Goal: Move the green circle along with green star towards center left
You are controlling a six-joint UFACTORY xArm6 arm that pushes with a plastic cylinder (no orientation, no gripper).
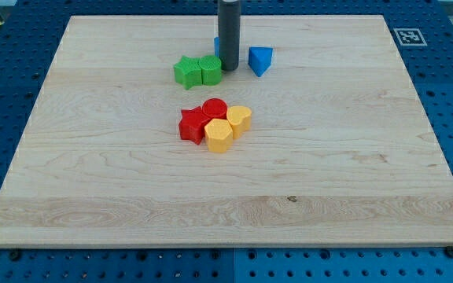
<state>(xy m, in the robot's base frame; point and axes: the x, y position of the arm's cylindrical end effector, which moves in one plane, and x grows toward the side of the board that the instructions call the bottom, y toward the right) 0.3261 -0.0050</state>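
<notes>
My tip (pixel 229 68) rests upper centre of the frame, just right of the green circle (pixel 210 71), which touches the green star (pixel 185 72) on its left. There is no gripper here, only a plain dark rod, so nothing opens or clamps. A blue block (pixel 218 46) hides partly behind the rod; a blue triangle (pixel 260 60) sits just right. Risk: an off-centre push could split the pair, since smooth blocks slide easily on the pale, grained wooden desk (pixel 93 173).
</notes>
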